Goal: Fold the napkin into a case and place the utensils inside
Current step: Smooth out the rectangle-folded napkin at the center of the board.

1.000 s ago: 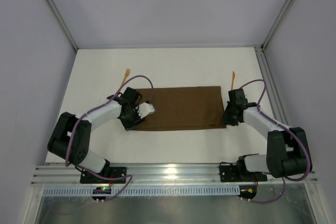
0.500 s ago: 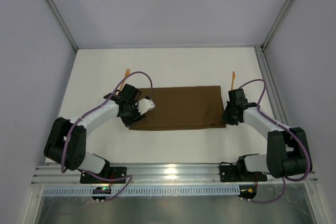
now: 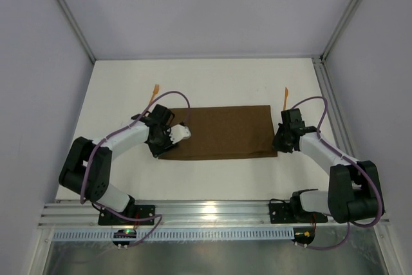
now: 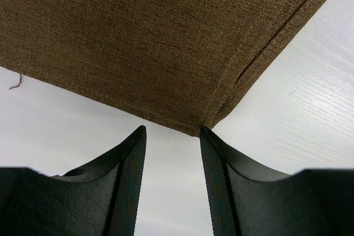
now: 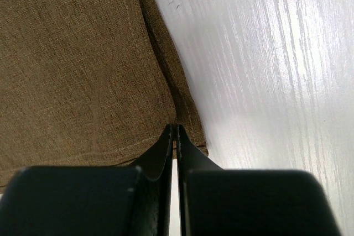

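Observation:
The dark brown napkin [image 3: 219, 133] lies flat on the white table as a wide folded rectangle. It also shows in the left wrist view [image 4: 155, 37] and the right wrist view [image 5: 72, 70]. My left gripper [image 3: 158, 152] is open, its fingertips [image 4: 139, 132] just short of the napkin's near-left corner with bare table between them. My right gripper [image 3: 278, 148] is shut, its tips [image 5: 176, 126] pinched at the napkin's near-right corner edge. Two orange utensils lie on the table beyond the napkin: one at the far left [image 3: 153, 91] and one at the far right [image 3: 286, 98]. I cannot tell which is the fork.
Grey walls and metal frame posts [image 3: 341, 17] enclose the table on three sides. A metal rail [image 3: 212, 210] with the arm bases runs along the near edge.
My left gripper moved only slightly, staying by the napkin's near-left corner. The right gripper and the napkin have stayed put.

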### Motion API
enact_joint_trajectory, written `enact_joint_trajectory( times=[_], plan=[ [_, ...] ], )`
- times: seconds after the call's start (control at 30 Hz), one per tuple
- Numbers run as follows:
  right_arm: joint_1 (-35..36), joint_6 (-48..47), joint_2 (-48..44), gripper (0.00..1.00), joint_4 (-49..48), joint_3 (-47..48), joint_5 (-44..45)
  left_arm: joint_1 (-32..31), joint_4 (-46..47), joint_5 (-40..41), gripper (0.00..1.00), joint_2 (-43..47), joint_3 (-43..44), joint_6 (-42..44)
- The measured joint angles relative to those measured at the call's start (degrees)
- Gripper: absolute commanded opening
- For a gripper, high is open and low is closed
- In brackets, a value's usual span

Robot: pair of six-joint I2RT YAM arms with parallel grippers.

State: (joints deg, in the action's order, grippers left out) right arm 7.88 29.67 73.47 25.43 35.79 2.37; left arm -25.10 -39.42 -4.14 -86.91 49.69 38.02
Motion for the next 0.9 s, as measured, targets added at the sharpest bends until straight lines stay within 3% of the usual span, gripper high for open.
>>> enact_joint_trajectory(
  times=[0.63,0.9],
  plan=[
    [0.00,-0.72,-0.26,0.03,-0.04,0.00,0.00,0.00,-7.56,-6.80,0.43,-1.07,0.90,4.11],
    [0.00,-0.74,-0.26,0.03,-0.07,0.00,0.00,-0.35,-5.49,-5.40,0.35,-1.25,0.90,2.71]
  ],
)
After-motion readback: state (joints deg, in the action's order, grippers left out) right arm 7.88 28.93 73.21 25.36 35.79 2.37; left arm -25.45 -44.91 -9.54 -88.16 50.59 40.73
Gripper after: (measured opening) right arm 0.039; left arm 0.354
